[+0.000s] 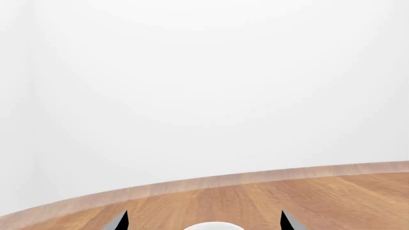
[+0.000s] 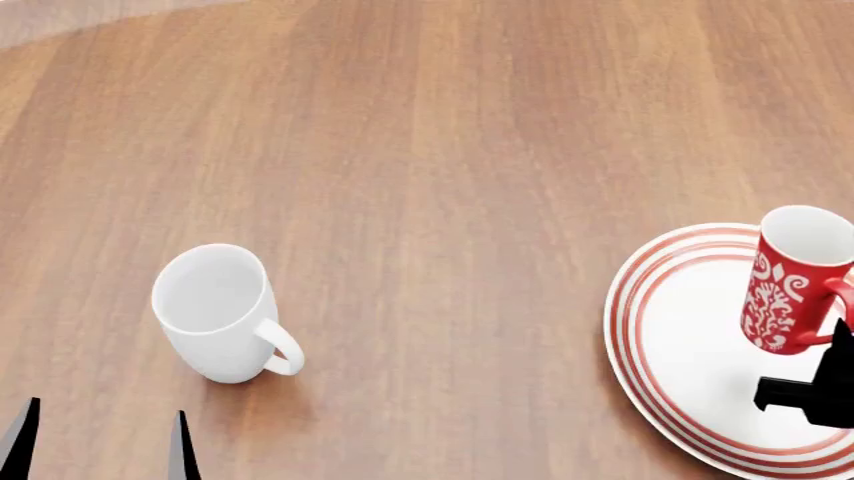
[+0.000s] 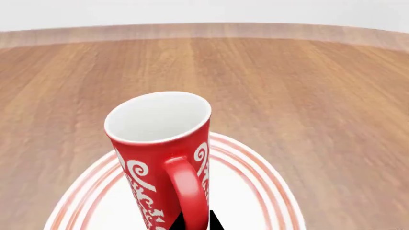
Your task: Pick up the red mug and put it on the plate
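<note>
Reaching in at the near right corner of the head view, the right gripper (image 2: 830,385) showed only as a black shape over the plate (image 2: 667,345), right beside the handle of the red mug (image 2: 790,285). In the right wrist view two dark fingertips (image 3: 211,223) sat on either side of the base of that handle, narrowly set, though whether they actually pinched it could not be told. The red mug stood on the plate, leaning slightly, its white inside facing up and its handle turned toward the robot. At the near left, the left gripper (image 2: 100,440) hung with its two thin fingers spread wide and nothing between them. Just beyond it a white mug (image 2: 220,315) stood on the wooden table (image 2: 441,150), well apart from the plate, its handle pointing to the right; its rim (image 1: 214,226) peeked between the finger tips in the left wrist view. Farther off lay bare wood, then the table's curved edge and a white wall (image 1: 204,86).
</note>
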